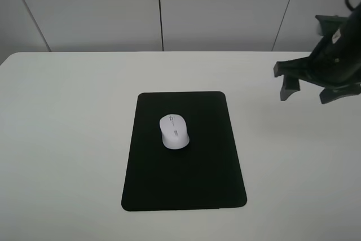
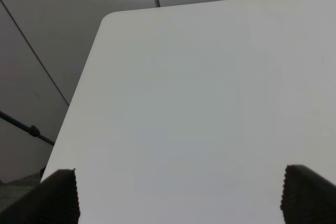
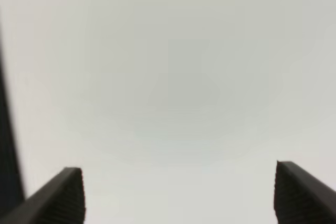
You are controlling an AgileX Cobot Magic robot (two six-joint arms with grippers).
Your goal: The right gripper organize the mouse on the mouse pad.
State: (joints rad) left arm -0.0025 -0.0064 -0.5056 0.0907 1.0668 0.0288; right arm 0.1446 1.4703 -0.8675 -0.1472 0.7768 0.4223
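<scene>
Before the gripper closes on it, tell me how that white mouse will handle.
The mouse looks small and probably light. Its smooth domed shell may slip between hard fingers. Lying flat on the matte mouse pad, it would likely slide rather than roll or tip.

There are no words, numbers or signs to read in any of the views. The mouse (image 1: 174,131) has a tiny mark near its wheel, but it is too small to read. The mouse pad (image 1: 186,179) is plain black, and the table (image 1: 67,139) is plain white.
</scene>
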